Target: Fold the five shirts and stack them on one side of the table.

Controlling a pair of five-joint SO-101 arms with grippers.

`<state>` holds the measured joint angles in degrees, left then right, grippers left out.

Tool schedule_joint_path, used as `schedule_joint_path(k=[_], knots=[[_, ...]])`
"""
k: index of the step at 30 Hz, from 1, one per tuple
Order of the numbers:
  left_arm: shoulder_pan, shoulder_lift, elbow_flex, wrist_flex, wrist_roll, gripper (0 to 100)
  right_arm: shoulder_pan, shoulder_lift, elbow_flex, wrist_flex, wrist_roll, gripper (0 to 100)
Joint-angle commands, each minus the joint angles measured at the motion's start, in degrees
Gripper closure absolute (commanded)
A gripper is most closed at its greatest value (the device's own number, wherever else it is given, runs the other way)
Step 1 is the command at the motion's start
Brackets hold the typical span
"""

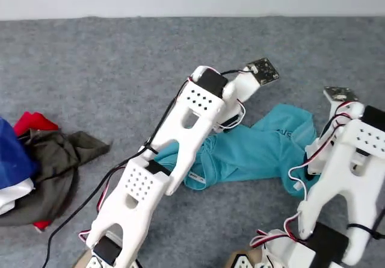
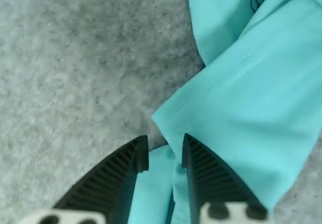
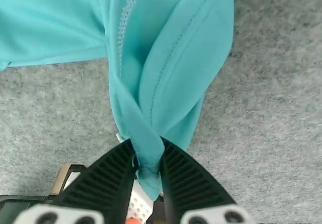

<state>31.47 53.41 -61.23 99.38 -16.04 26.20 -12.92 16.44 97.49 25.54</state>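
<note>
A teal shirt [image 1: 252, 150] lies crumpled in the middle of the grey table. My left gripper [image 2: 165, 151] is at its far-left edge, partly open around a fold of the teal shirt [image 2: 251, 93]; a corner of the cloth lies just past the fingertips. In the high view this left gripper [image 1: 231, 120] sits under the long white arm. At the shirt's right end my right gripper [image 3: 147, 151] is shut on a bunched seam of the teal shirt [image 3: 166, 58], which hangs taut from the pinch.
A loose pile lies at the table's left edge: a blue shirt [image 1: 12, 156], a red one [image 1: 33, 122], an olive one [image 1: 57, 159] and a white one [image 1: 12, 196]. The right arm [image 1: 355, 153] stands at the near right. Bare grey table [image 1: 120, 69] stretches behind.
</note>
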Motion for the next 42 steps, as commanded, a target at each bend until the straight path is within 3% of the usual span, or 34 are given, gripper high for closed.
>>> schedule_joint_path(k=[1,18,23,26,33,42], knots=[[1.05,0.26,-2.51,1.05,0.53,87,0.31,-1.27,-0.44,-0.57,0.09,98.9],[4.13,9.58,-2.59,0.97,0.35,88,0.31,-1.19,-0.44,-0.57,0.00,98.9],[6.33,9.14,-3.03,0.79,0.18,99,0.31,-1.63,-0.44,-0.57,0.00,98.9],[6.07,9.05,-5.58,1.23,0.18,99,0.48,-1.63,-0.44,-0.57,0.00,98.9],[3.16,-0.09,-10.15,1.23,0.26,99,0.57,-1.71,-0.62,-0.48,0.00,98.9],[-0.44,-17.14,-1.80,1.23,0.26,99,0.57,-1.71,-0.70,-0.48,0.26,98.9]])
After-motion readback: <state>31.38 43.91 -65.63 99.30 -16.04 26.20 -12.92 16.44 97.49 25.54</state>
